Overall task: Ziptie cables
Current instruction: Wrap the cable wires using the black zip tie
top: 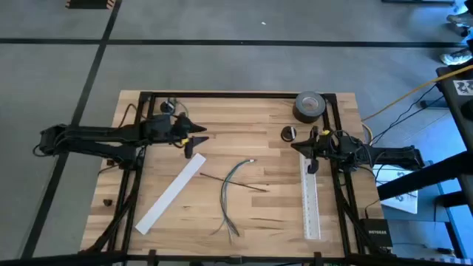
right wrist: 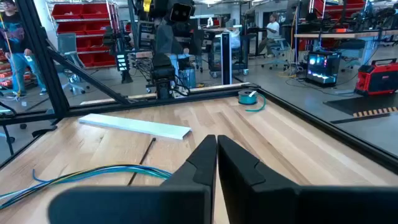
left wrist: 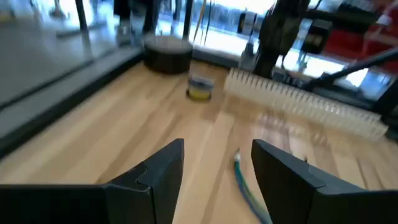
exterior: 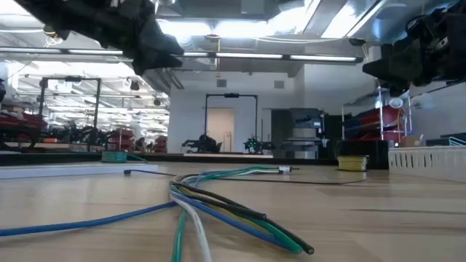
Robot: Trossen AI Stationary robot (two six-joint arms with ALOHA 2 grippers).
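Cables (top: pixel 231 193) and ziptie (top: pixel 233 182) on wooden table (top: pixel 266 214), workshop behind

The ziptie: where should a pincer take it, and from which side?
Judging from above: grip the ziptie on its bare stretch left of the cables, coming straight down, fingers across the strip. It lies flat and thin; the open left pincer is nearer.

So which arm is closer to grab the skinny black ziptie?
Probably the left. Its pincer is open and sits nearer the ziptie's end; the right pincer is shut and farther off.
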